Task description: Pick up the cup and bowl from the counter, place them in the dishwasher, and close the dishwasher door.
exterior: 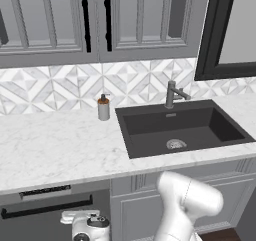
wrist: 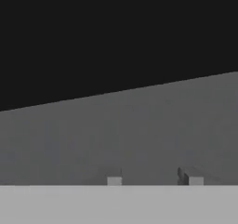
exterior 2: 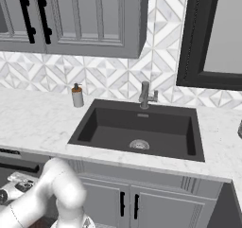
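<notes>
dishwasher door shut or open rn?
Shut: the dishwasher door stands upright under the counter, its bar handle facing out, no racks showing.

Premises: domestic kitchen, rendered. Evidence: white marble-patterned counter (exterior: 55, 150) across mid-frame with inset dark sink (exterior: 180, 127) and grey faucet (exterior: 172, 95); geometric tiled backsplash (exterior: 50, 87); grey panelled wall cabinets (exterior: 50, 20) at top; soap dispenser (exterior: 103, 107) beside sink; dishwasher door (exterior: 50, 220) with black bar handle, lower left.

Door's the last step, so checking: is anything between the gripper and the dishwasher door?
Nothing visible. The gripper faces a flat grey panel at close range, apparently the dishwasher door, which already looks upright under the counter. Contact cannot be confirmed.
</notes>
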Tool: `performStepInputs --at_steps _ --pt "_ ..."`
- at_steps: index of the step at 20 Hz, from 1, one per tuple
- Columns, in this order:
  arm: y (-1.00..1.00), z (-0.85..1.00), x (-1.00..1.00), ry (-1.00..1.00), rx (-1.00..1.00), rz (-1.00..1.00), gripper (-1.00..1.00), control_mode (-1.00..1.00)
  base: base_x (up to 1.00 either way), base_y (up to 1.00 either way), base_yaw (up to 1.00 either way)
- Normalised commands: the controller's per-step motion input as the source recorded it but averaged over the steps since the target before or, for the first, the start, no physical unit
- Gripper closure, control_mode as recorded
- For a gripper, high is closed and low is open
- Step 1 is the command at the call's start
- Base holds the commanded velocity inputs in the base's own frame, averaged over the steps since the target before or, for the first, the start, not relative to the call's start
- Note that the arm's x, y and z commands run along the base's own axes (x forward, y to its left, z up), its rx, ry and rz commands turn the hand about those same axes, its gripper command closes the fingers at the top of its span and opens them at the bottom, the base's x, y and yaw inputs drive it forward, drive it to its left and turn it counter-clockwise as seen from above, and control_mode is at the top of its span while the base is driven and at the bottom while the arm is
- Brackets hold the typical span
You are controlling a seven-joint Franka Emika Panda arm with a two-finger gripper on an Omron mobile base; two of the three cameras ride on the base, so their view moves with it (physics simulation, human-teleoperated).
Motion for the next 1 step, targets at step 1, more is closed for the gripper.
performStepInputs --at_steps 1 --pt "-0.15 -0.01 0.94 0.0 0.11 0.0 -1.0 -1.0 0.0 0.0 0.0"
